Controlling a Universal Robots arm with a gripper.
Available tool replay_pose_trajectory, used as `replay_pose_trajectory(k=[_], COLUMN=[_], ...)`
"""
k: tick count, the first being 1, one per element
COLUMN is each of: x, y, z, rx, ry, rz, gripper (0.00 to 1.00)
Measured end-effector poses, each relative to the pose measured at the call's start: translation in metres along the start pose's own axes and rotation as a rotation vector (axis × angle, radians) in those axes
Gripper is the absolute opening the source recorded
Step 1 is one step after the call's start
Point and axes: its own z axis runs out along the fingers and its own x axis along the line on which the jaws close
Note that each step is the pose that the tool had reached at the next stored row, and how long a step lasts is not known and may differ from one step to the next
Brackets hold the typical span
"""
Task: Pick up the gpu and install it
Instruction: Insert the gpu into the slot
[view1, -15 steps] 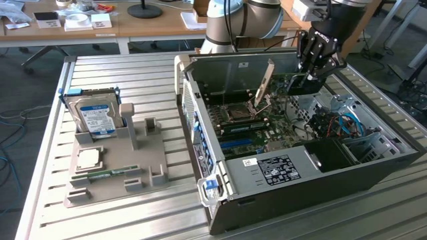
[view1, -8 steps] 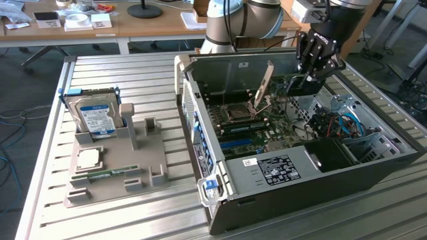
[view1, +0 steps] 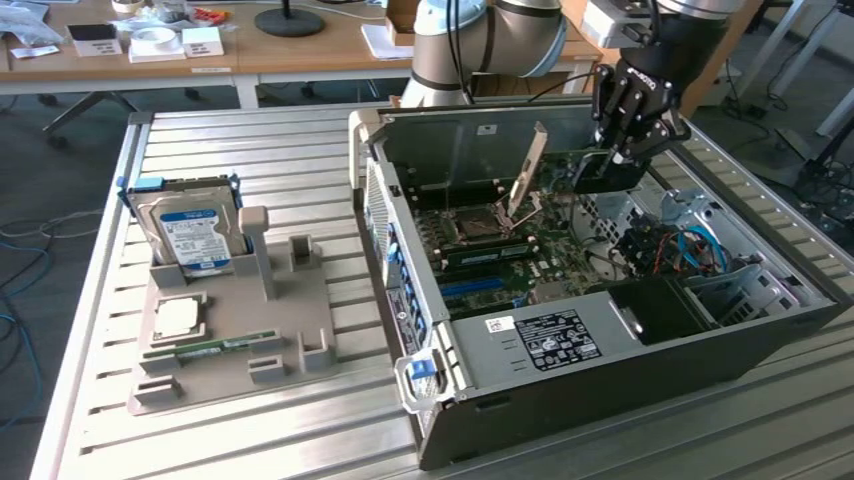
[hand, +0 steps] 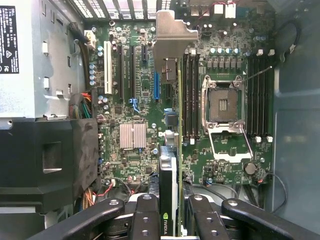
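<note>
The pincer (hand: 171, 202) is closed on the gpu (hand: 168, 172), its pads clamping the card's two flat faces from above, over the open computer case (view1: 601, 370). The card hangs directly below the pincer, seen edge-on, its pale bracket (hand: 173, 40) reaching out past the fingers toward a case wall. To do this step well, the card probably needs to stay upright, its lower edge parallel to the long slots (hand: 120, 70) on the motherboard (hand: 132, 105) beneath, without tilting.
</note>
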Motion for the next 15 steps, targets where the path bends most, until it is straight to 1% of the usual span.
replay_pose_trajectory(k=[4, 9, 15], x=[0.0, 0.0001, 0.0002], y=[0.0, -0.0001, -0.0001], z=[0.0003, 0.0056, 0.0073], rx=[0.0, 0.0, 0.0], ry=[0.0, -0.0001, 0.0001], rz=[0.0, 0.0, 0.0], gripper=[0.27, 0.27, 0.27])
